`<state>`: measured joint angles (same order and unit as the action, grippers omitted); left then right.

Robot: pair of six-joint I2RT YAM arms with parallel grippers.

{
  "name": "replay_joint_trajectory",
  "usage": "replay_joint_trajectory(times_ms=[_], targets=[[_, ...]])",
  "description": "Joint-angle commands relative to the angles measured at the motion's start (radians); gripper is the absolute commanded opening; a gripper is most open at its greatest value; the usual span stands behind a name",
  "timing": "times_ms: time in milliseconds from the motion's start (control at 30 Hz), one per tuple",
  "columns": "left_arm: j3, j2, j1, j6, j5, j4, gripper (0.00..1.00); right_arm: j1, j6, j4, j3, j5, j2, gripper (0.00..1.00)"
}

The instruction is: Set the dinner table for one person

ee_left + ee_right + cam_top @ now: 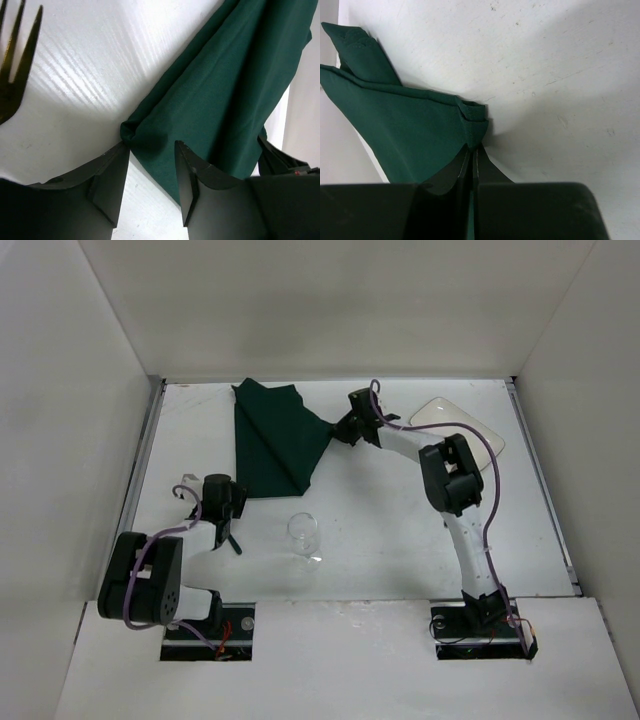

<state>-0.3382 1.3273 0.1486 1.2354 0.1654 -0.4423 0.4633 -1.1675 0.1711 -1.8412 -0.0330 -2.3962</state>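
Right gripper [472, 151] pinches one green placemat [270, 440]; left gripper [151, 150] gapes near one fork [11, 90], one glass [303, 533].

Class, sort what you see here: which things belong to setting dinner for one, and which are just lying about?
Belongs to the job:
table
green cloth, pinched in the right end effector
fork
glass
plate

Just lying about:
none seen; the purple cables are robot wiring
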Motion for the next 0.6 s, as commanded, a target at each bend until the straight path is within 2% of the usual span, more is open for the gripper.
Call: replay_joint_trajectory(times_ms=[0,133,200,300,467,567], targets=[[-0.024,0.085,0.002,0.003,0.010,0.119,0.37,0.004,0.045,-0.031,0.033,0.022,0.075,0.05],[-0.058,0.162,0.007,0.004,0.023,0.073,0.25,0.004,0.045,-0.056,0.053,0.010,0.083,0.05],[-0.058,0.180,0.007,0.007,0.028,0.030,0.14,0.004,0.048,-0.067,0.068,0.004,0.086,0.05],[-0.050,0.181,0.003,-0.007,0.049,-0.015,0.04,0.004,0.054,-0.093,0.102,0.002,0.104,0.05],[-0.045,0.083,-0.020,-0.043,0.083,-0.033,0.00,-0.010,0.086,-0.156,0.189,0.016,0.182,0.02],[-0.114,-0.012,-0.028,-0.083,0.112,-0.003,0.00,-0.015,0.152,-0.193,0.204,0.038,0.259,0.00]])
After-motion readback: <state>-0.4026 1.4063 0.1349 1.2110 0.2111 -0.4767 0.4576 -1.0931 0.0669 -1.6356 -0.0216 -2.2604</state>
